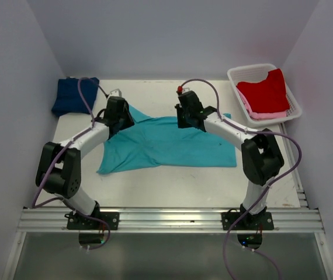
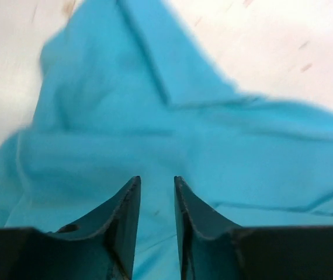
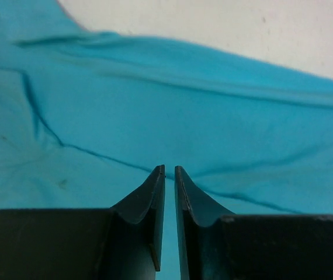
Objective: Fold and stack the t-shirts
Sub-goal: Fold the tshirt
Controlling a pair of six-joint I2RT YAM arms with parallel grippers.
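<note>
Cloth fills most of both wrist views, so each shows me only part of the outline of the turquoise t-shirt [image 1: 166,149]. The left one is also smeared with blur. From above, the heads of the left arm [image 1: 87,140] and right arm [image 1: 231,133] cover the shirt's far edge at about 11 and 1 o'clock. The tips of the jaws are hidden there, so I can only read them from the wrist cameras.

The left jaws stand a narrow gap apart, with turquoise showing through between them. The right jaws are almost together, with only a sliver between them. I cannot tell whether any cloth is pinched in that sliver. Both sets point down at the wrinkled fabric.

The turquoise t-shirt lies spread across the middle of the surface [image 1: 155,186]. Its far corners rise toward the two arm heads, and its near hem runs from 8 to 4 o'clock.

At 2 o'clock sits a white slotted basket [image 1: 249,68]. Inside it, a folded red t-shirt [image 1: 266,92] lies on top of a pink t-shirt [image 1: 259,115]. The pink one shows only as a strip along the near and left sides of the red, so I cannot make out its fold.

At 10 o'clock a navy t-shirt [image 1: 73,96] lies folded on the surface, well apart from the turquoise one. A cable from the left arm crosses its right edge.
</note>
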